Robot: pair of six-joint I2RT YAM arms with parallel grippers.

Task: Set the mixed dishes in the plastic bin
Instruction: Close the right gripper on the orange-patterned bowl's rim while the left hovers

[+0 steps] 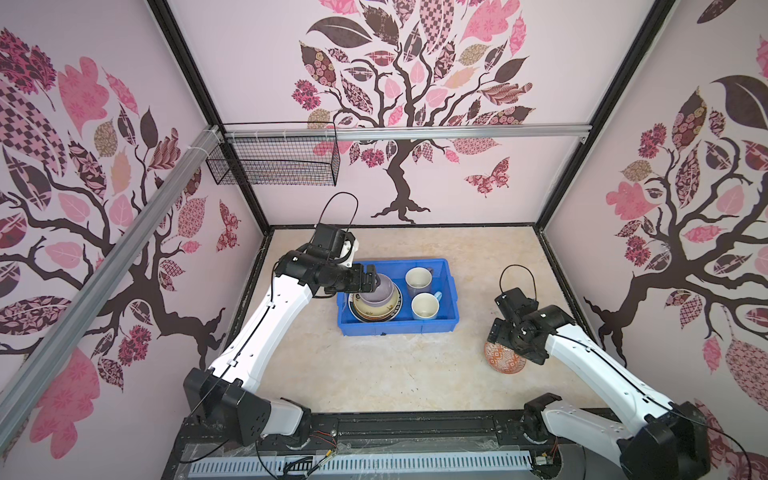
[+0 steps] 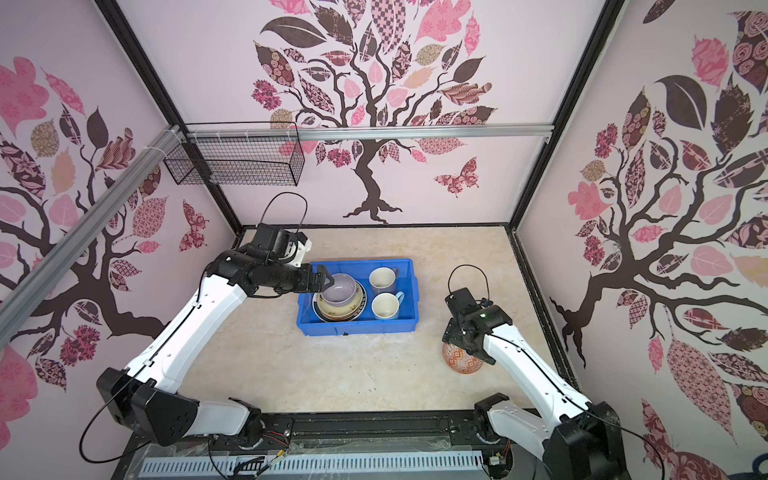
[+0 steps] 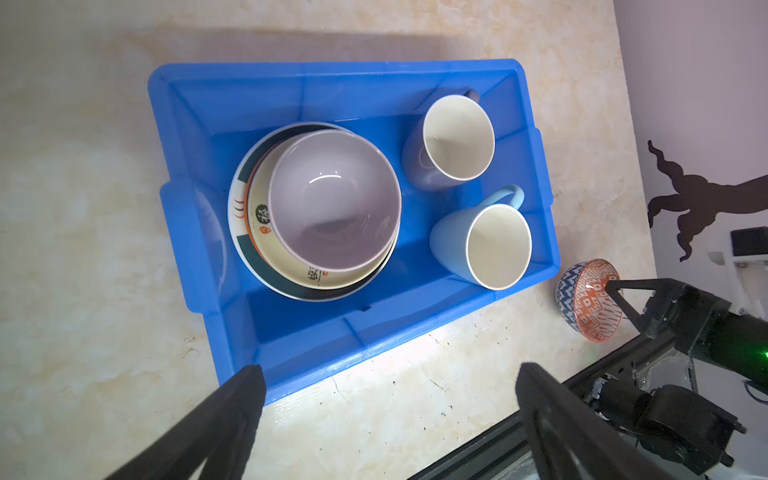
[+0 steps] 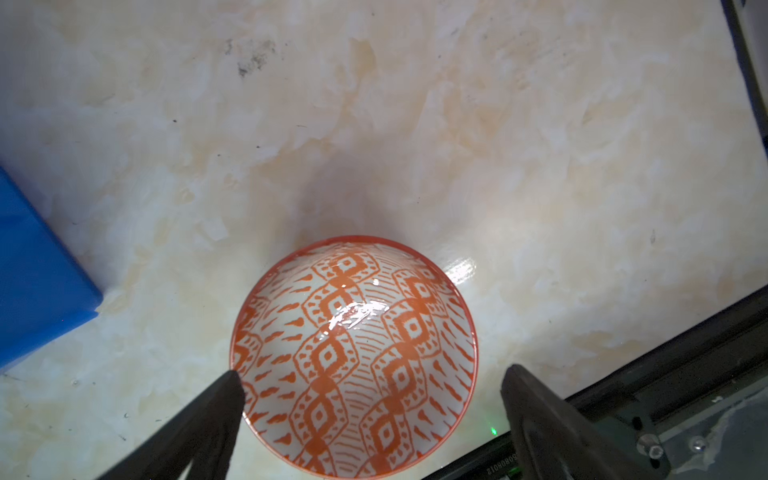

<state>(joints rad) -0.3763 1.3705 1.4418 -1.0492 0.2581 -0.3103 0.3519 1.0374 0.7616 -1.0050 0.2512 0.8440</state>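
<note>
bright even light, wide-angle bending at edges, glare on the patterned bowl (image 4: 357,316)

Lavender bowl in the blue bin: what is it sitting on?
The lavender bowl rests on a cream plate, over a dark-rimmed white plate. It covers their centres; plates further down, if any, are hidden.

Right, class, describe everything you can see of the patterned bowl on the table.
The bowl is round, glossy, apparently glazed ceramic: orange diamonds on white inside, orange rim, blue-and-white pattern outside. It stands upright and empty on the table, right of the bin and apart from it. The open right hand straddles its rim; contact is unclear.
</note>
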